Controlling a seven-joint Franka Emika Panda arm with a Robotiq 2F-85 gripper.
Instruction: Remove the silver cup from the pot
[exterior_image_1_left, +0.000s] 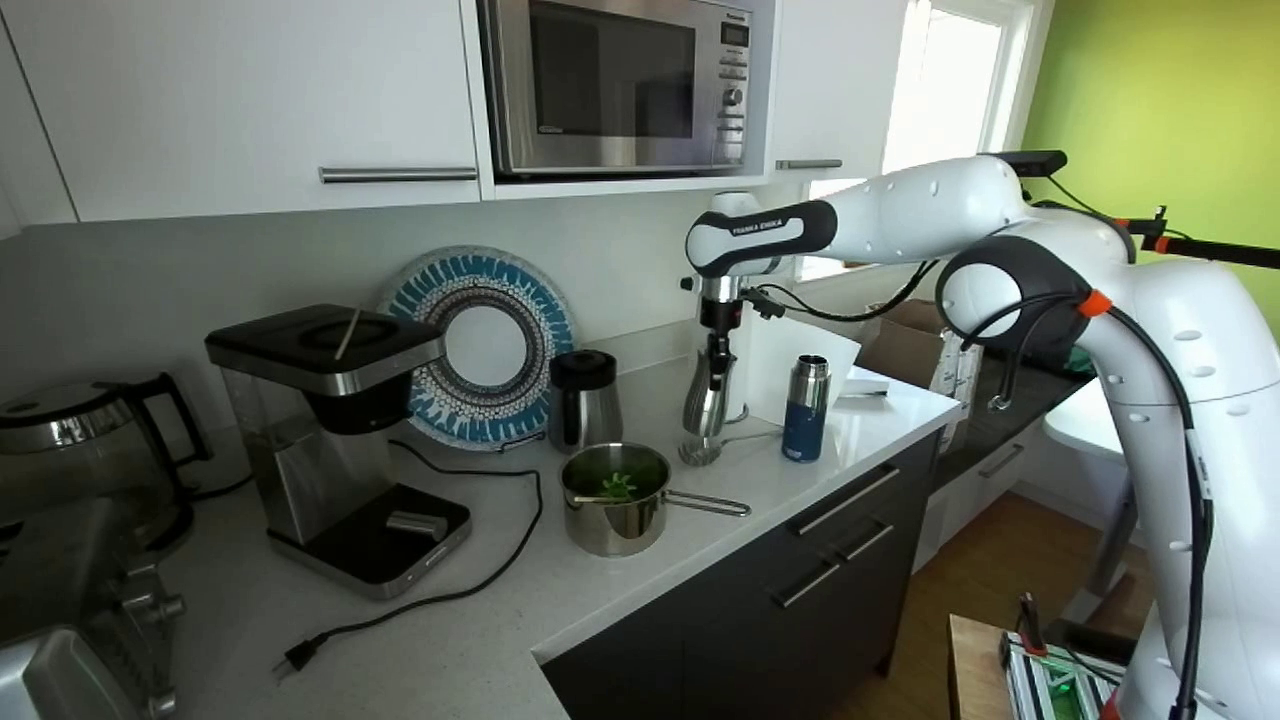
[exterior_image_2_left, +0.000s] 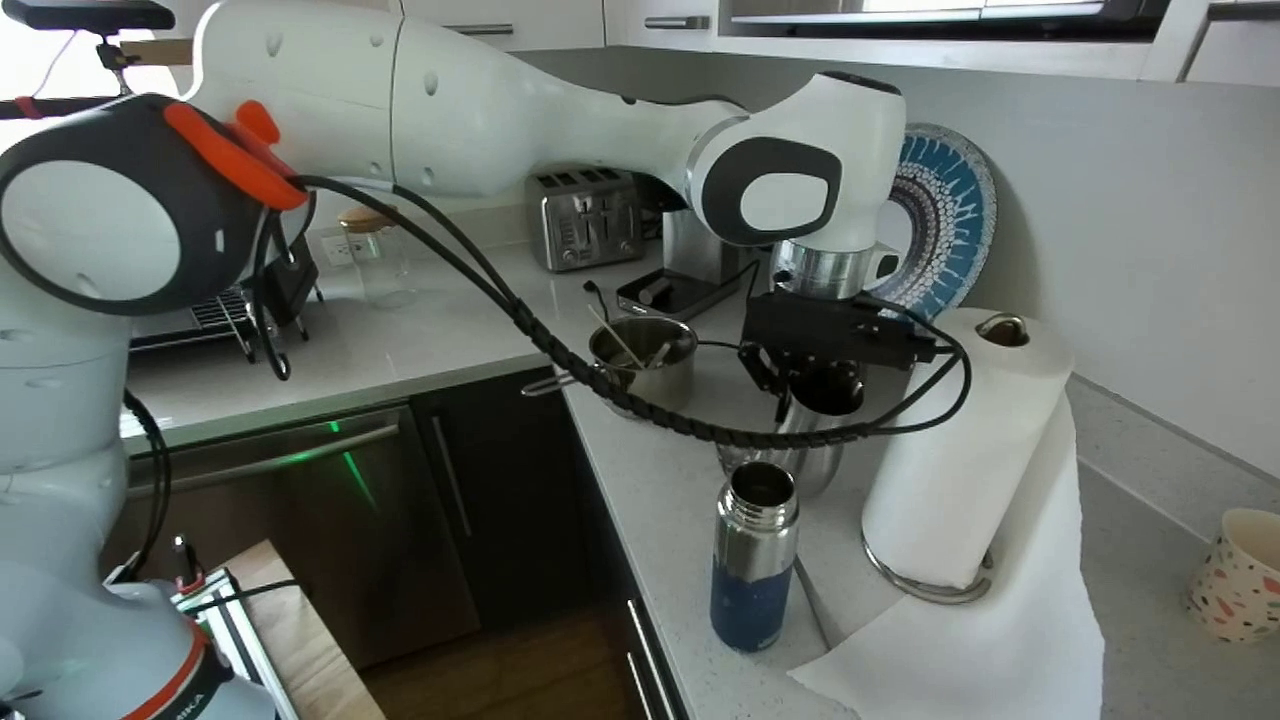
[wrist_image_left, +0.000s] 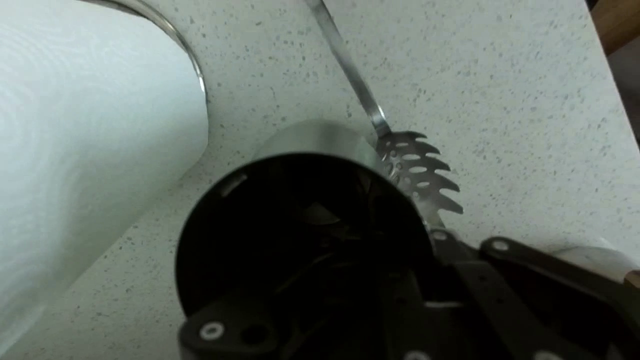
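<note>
The silver cup is outside the pot, tilted slightly, over the counter beyond the pot. It also shows in an exterior view and in the wrist view, mouth up with a dark inside. I cannot tell if its base touches the counter. My gripper is at the cup's rim and appears shut on its wall, one finger inside and one outside; the fingertips are dark in the wrist view. The steel pot stands on the counter, also seen in an exterior view, with a thin stick and greenish inside.
A slotted server lies beside the cup. A blue bottle stands near the counter edge. A paper towel roll stands close to the cup. A carafe, a plate and a coffee maker are by the wall.
</note>
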